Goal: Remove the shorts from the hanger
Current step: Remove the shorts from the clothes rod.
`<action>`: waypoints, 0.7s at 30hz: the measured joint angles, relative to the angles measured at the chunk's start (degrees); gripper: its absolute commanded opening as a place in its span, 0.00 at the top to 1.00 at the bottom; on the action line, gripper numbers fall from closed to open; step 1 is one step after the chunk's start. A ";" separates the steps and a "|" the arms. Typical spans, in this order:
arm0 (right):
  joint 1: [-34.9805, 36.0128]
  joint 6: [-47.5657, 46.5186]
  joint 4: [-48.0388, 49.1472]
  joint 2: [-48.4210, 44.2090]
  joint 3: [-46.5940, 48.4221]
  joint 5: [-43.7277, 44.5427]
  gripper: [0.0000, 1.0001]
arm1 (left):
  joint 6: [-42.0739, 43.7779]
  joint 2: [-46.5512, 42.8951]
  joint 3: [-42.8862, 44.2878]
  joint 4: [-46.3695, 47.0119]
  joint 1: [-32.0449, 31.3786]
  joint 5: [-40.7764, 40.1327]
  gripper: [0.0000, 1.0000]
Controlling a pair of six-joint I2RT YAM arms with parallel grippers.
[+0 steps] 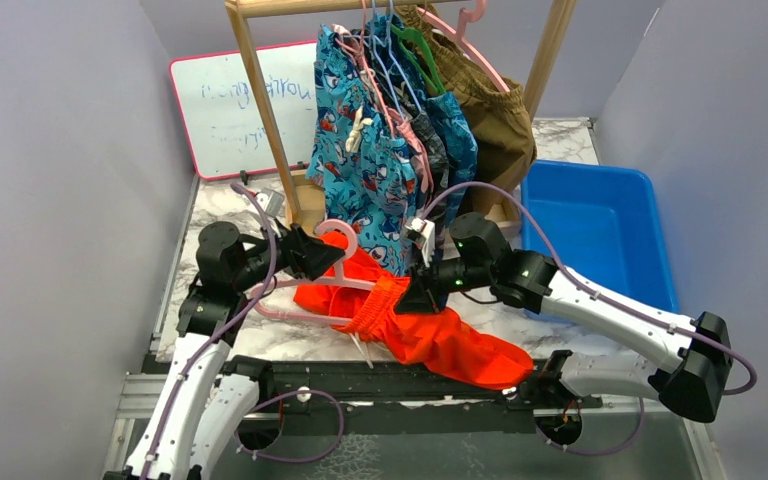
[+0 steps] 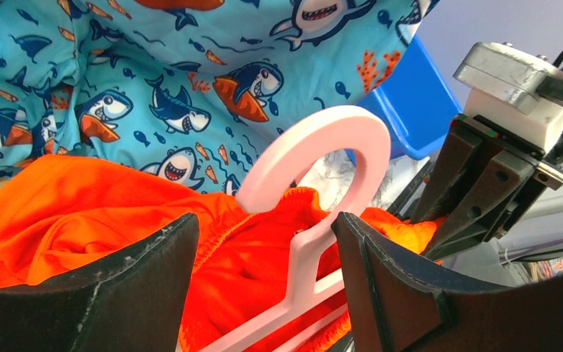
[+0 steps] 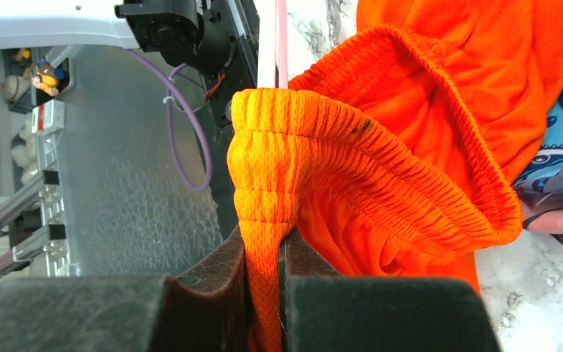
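The plain orange shorts (image 1: 430,335) are held up above the marble table, still threaded on a pink hanger (image 1: 335,270). My left gripper (image 1: 322,256) is open, and its fingers (image 2: 403,286) stand on either side of the hanger's neck (image 2: 309,253), just below the hook. The neck is close to the right finger. My right gripper (image 1: 420,292) is shut on the ribbed elastic waistband (image 3: 264,220) of the orange shorts (image 3: 425,132) and holds a fold of it pinched upright. The hanger bar (image 3: 281,37) shows behind the waistband.
A wooden rack (image 1: 260,110) behind holds several hangers with blue shark-print shorts (image 1: 360,160), darker patterned pairs and an olive-brown pair (image 1: 495,110). A blue bin (image 1: 600,235) sits at the right and a whiteboard (image 1: 240,100) at the back left. Grey walls stand on both sides.
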 measured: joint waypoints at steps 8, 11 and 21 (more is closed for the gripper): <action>-0.15 1.86 -0.20 0.31 0.00 -0.37 0.99 | 0.35 3.89 -0.79 1.40 -12.39 -7.96 0.35; -0.11 1.90 -0.20 0.31 0.50 0.72 0.99 | 0.22 4.31 -1.64 1.18 -17.84 -12.48 0.33; 0.11 3.61 -1.57 0.31 1.84 3.39 0.99 | 0.37 1.07 -2.58 -0.92 -19.06 -24.83 0.58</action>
